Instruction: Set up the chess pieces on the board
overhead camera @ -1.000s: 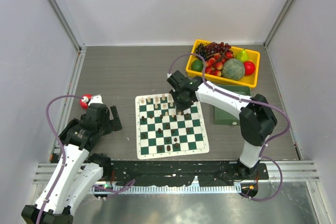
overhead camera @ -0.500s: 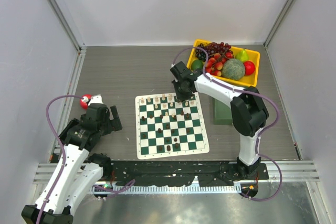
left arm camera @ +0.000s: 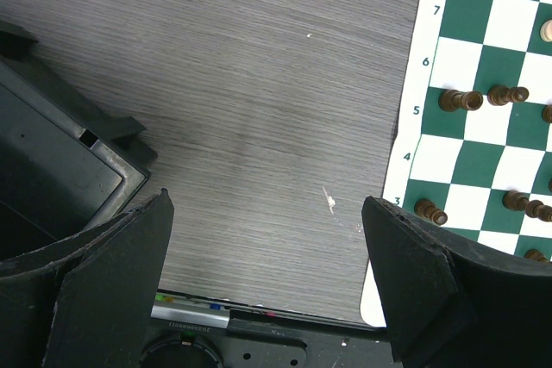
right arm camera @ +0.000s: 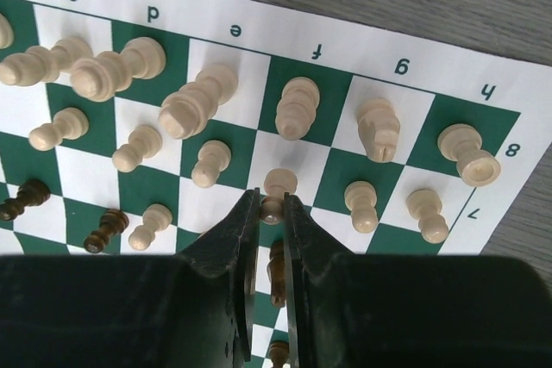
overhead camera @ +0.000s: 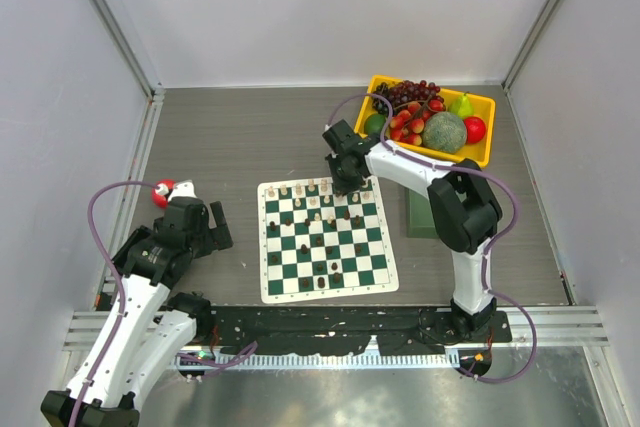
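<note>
Board (overhead camera: 375, 269): flat green/white check mat w/ white border. Cream pcs (right arm camera: 297, 108) are stood on rows 7–8, incl. cream pawn (right arm camera: 276, 185) at f7. Dark pcs (left arm camera: 460, 100) are scattered over remaining rows.

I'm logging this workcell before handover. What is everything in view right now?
board: one, green and white checks, table centre.
cream chess pieces: many, mostly far rows.
dark chess pieces: several, brown, scattered on nearer squares.
yellow tray: one, far right.
fruit: a heap, mixed colours, in the tray.
green box: one, right of the board.
red object: one, small, far left.
left gripper: open, over bare table.
right gripper: shut on cream pawn, at f7.
</note>
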